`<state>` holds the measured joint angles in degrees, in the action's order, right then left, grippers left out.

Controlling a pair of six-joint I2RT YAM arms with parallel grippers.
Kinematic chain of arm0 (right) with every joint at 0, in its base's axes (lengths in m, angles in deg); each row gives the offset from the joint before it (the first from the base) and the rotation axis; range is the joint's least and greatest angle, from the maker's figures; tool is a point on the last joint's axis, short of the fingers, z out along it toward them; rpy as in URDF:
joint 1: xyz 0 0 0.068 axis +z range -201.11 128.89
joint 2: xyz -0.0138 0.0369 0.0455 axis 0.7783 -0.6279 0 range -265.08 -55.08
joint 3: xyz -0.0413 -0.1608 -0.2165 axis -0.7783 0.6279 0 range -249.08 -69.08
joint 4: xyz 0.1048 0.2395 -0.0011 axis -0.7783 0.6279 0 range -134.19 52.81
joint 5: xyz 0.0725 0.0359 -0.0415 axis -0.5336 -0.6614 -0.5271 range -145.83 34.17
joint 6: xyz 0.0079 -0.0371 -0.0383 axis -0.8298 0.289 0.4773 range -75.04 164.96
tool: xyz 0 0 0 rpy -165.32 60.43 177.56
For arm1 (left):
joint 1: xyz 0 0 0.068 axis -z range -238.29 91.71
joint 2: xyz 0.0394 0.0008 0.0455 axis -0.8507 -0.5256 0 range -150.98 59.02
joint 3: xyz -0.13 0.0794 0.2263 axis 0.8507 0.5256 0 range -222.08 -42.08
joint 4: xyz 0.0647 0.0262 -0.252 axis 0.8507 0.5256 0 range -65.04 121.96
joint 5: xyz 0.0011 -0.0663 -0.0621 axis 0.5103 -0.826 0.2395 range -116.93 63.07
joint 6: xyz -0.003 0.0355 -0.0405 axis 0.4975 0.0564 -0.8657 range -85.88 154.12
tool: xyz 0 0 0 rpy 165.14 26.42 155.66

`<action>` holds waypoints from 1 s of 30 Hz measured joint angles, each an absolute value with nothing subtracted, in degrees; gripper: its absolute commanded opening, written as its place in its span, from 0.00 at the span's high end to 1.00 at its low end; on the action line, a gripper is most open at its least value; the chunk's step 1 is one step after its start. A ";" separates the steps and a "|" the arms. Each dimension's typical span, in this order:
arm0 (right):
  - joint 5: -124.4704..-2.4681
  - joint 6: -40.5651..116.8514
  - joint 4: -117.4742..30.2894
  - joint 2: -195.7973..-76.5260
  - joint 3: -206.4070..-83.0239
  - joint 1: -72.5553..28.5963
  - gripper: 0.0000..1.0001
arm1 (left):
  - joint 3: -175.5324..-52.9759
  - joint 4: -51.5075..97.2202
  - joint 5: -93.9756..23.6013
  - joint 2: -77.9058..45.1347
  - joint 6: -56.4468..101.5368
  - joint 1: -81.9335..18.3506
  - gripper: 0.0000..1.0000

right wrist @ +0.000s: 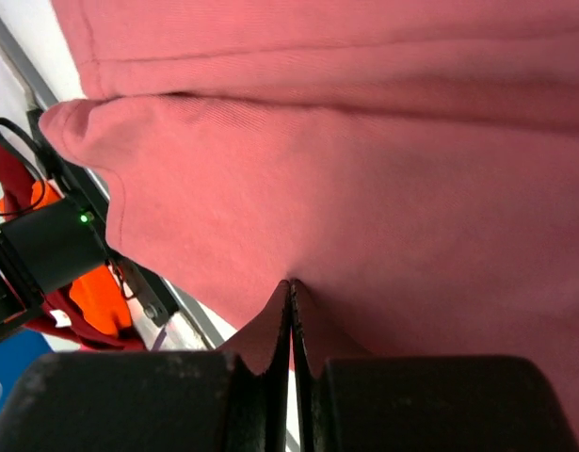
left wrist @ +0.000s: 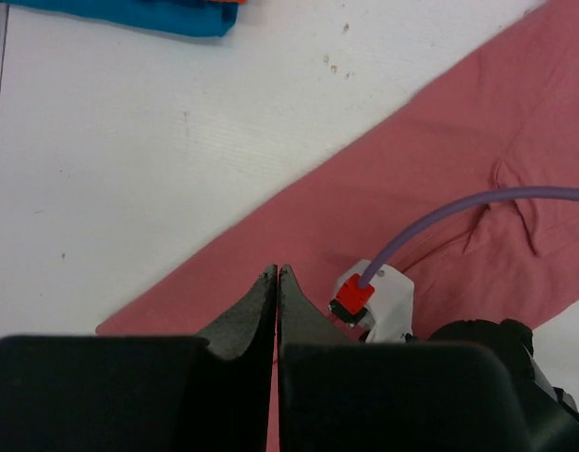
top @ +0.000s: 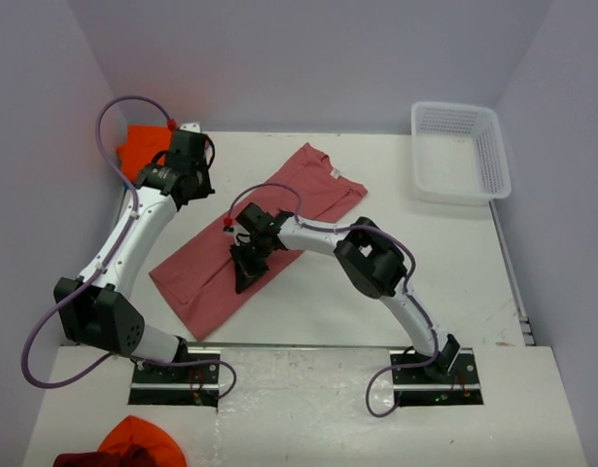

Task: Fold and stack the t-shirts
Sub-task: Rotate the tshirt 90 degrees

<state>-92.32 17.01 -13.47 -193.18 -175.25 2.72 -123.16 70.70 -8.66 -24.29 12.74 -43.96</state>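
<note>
Lying diagonally across the middle of the table (top: 454,282), the salmon-red t-shirt (top: 196,277) stretches out long. The right gripper (right wrist: 290,294) has its jaws together, tips at the cloth. The left gripper (left wrist: 277,281), jaws also together, hovers over the shirt's far-left edge. The orange t-shirt (top: 133,146) sits in the far-left corner and the white basket (top: 495,156) far right.

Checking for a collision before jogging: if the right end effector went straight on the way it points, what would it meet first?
The red shirt: the shut right end effector points straight at it, tips seemingly at the cloth, though depth is unclear.
</note>
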 measured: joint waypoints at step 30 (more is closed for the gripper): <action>-74.42 -9.74 -36.37 -159.76 -122.93 -7.43 1.00 | -129.76 54.67 -36.47 -47.85 14.16 -41.45 1.00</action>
